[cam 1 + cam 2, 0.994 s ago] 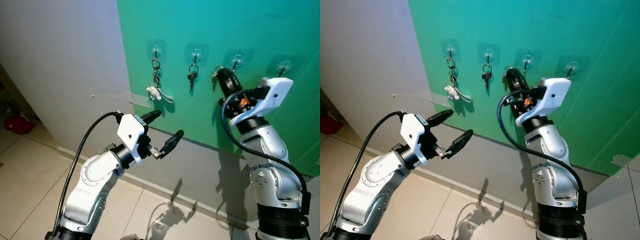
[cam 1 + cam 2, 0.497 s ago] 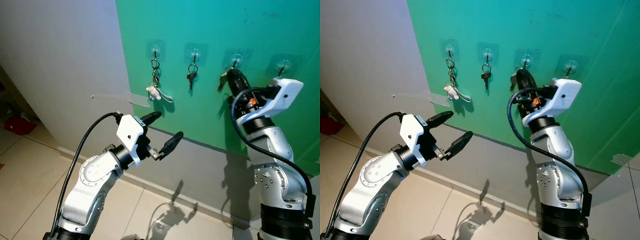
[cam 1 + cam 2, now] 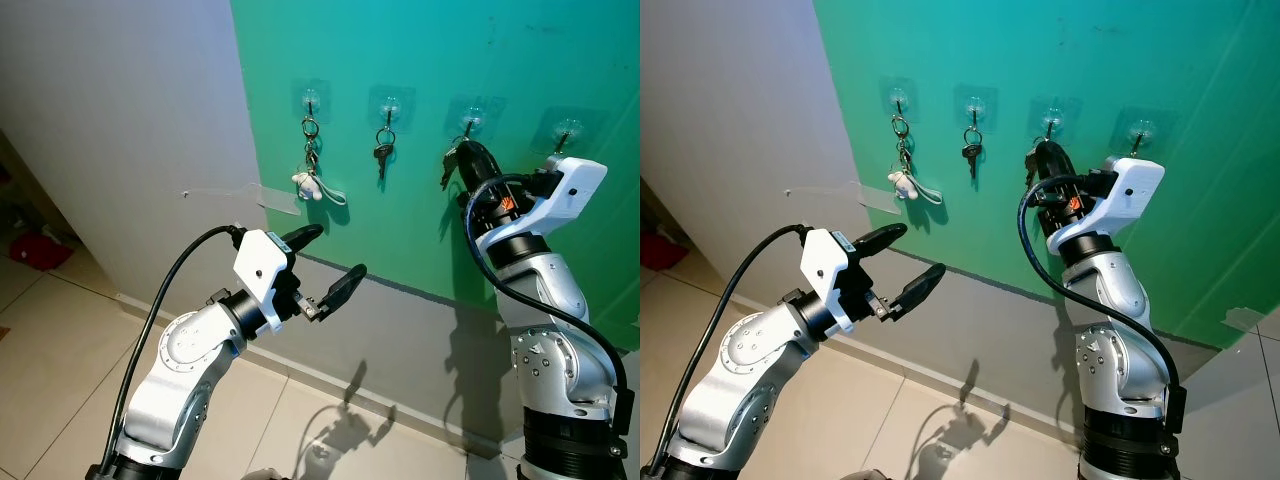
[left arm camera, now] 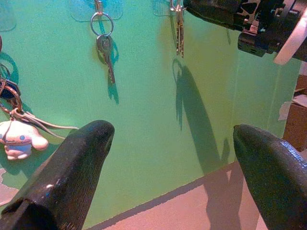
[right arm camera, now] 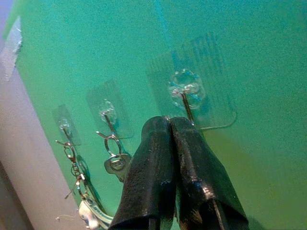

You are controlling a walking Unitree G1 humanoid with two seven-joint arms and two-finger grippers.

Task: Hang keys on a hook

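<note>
Right now the right claw (image 3: pixel 462 160) is raised against the green wall (image 3: pixel 420 60), its two black fingers pressed tight together just under the third hook (image 5: pixel 186 98) of the row of four. The keys (image 3: pixel 448 168) it grips show as a small dark bunch hanging at its tip, close beneath that hook and touching or nearly touching the wall; in the left wrist view they dangle as a thin metal pair directly below the hook (image 4: pixel 179 28). Whether their ring is already over the hook, I cannot tell. That is the risk as I see it: if the claw lets go before the ring is truly seated, the keys will likely drop to the tiled floor (image 3: pixel 60 340), and if it pushes or drags sideways, the clear stick-on pad (image 5: pixel 192 91) holding the hook could peel off the wall. The keys themselves look small, slim and dull grey, hard to make out against the black fingers. Two hooks nearer the wall's left edge already carry things: a single key on a ring (image 3: pixel 384 152), and a bunch with a little white plush charm (image 3: pixel 306 183). The left claw (image 3: pixel 330 262) hangs well below the row with its fingers spread wide, holding nothing.
</note>
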